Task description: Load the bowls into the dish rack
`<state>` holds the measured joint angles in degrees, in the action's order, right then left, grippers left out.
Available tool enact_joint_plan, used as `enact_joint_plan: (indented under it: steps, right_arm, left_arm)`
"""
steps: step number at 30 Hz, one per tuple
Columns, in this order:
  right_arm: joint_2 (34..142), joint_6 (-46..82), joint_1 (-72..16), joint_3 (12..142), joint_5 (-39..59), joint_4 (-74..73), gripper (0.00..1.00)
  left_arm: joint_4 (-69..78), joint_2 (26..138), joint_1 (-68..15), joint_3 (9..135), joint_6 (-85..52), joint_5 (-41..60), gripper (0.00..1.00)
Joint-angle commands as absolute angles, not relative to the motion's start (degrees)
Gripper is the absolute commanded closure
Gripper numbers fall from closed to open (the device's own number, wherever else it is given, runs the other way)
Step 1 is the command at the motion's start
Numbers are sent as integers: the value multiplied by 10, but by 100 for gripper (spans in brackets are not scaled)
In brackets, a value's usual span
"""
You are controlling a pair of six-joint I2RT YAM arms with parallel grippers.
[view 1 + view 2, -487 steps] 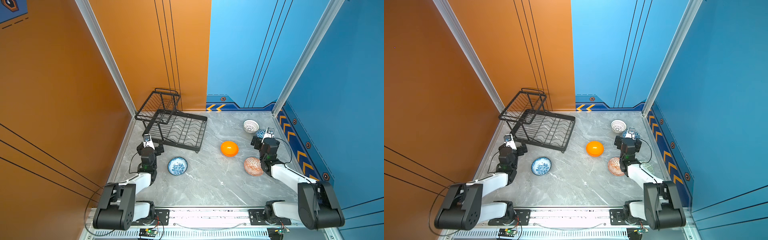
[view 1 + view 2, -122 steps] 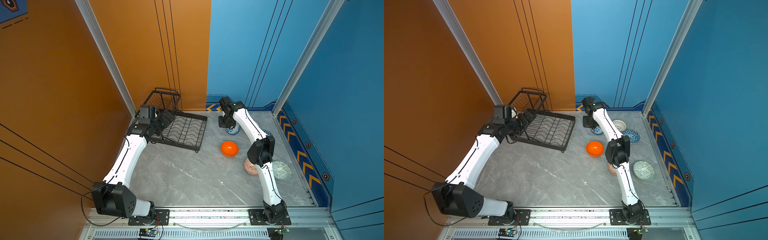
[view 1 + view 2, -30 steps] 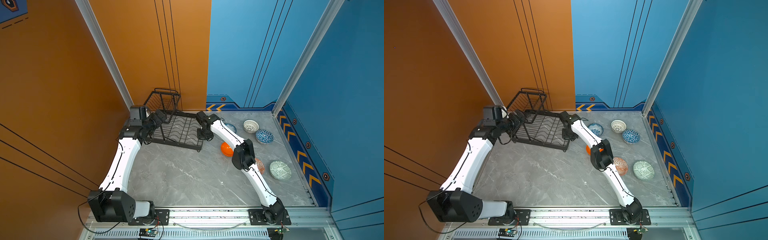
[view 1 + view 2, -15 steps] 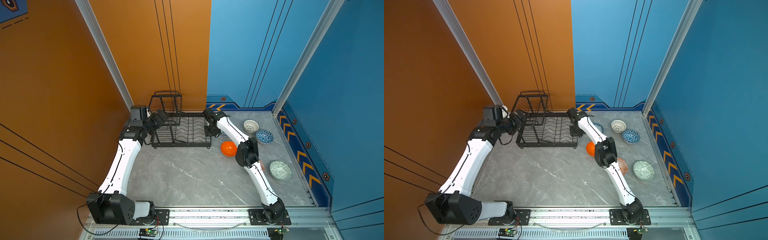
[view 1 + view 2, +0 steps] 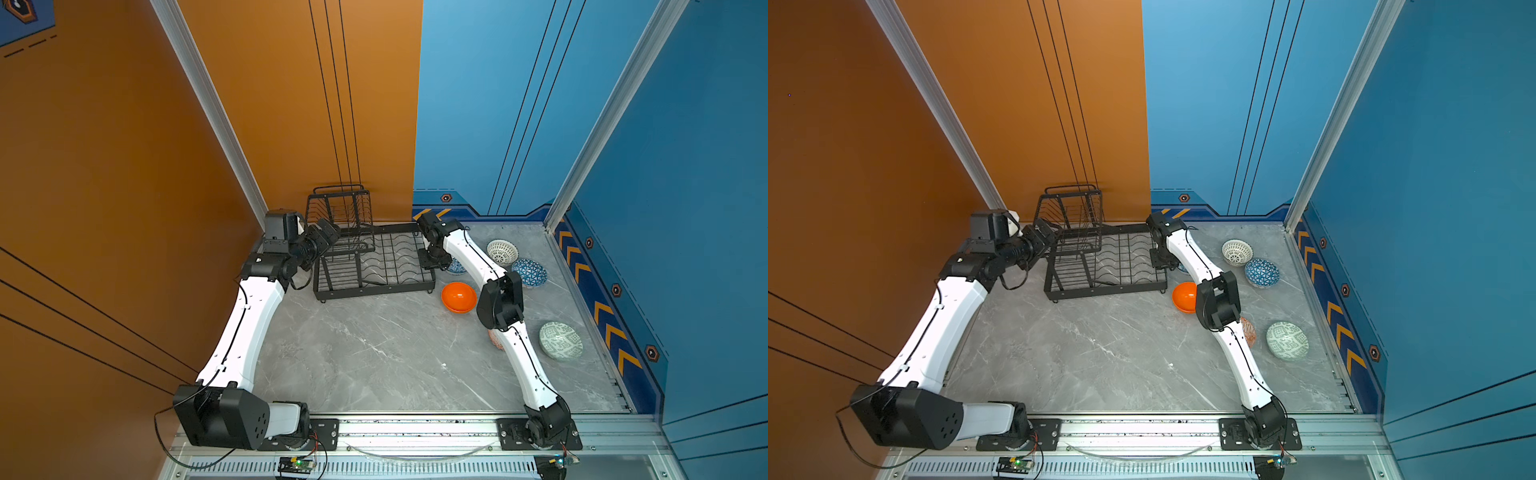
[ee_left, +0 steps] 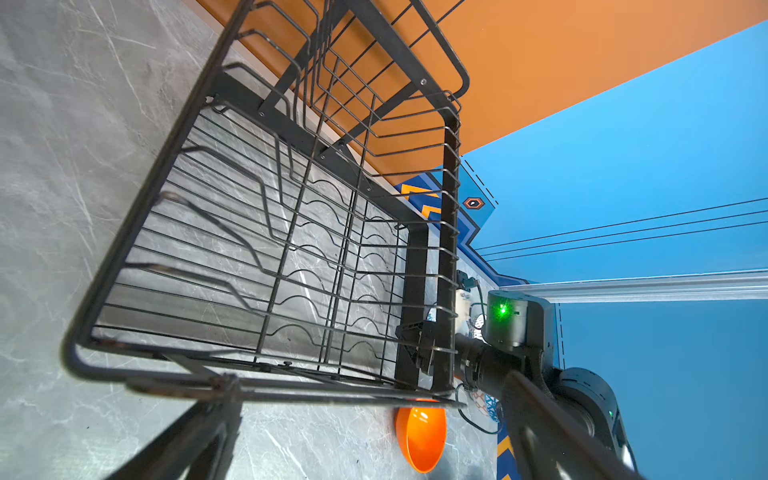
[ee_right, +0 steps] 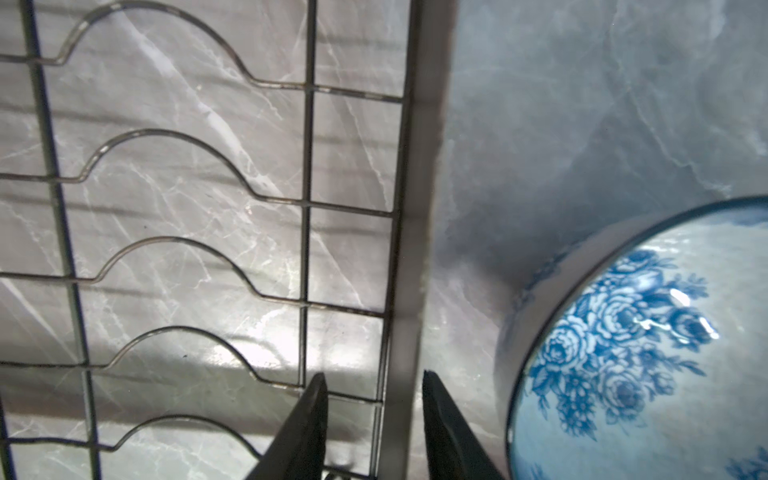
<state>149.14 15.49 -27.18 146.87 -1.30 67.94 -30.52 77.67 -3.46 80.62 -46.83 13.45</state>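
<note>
One rack squared, right tool seemingly loosened

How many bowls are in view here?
6, all on the table right of the dish rack: floral bowl by its edge, orange bowl, lattice bowl, triangle bowl, green bowl, geometric bowl mostly under the right arm.

Bright even light, top views sharp, wrist cams soft close-up (fisheye), glare on tabletop
</note>
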Motion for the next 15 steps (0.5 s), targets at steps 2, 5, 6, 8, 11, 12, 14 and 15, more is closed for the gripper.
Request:
enact_joint_plan:
  steps: [2, 5, 6, 8, 11, 12, 14, 15]
  right_arm:
    - [1427, 179, -283, 1497, -7, 688, 51]
    - [1402, 210, -277, 1496, -23, 680, 42]
    - [1395, 222, -272, 1497, -29, 678, 40]
    - [1383, 239, -262, 1497, -25, 671, 40]
    - [1373, 256, -247, 1496, -37, 665, 35]
    - [1373, 261, -241, 1496, -40, 666, 33]
    - [1377, 275, -228, 1495, -40, 666, 30]
    - [1380, 280, -223, 1494, -40, 666, 30]
  left_arm:
    - [-267, 803, -39, 856, -430, 123, 2]
    - [-252, 826, -42, 881, -419, 133, 2]
    - [-250, 834, -44, 891, -416, 139, 2]
    - [-248, 843, -52, 906, -409, 142, 2]
    - [-249, 841, -63, 907, -401, 137, 2]
    - [-248, 837, -64, 901, -404, 136, 2]
    - [-248, 826, -66, 885, -409, 132, 2]
    - [-248, 823, -67, 878, -410, 132, 2]
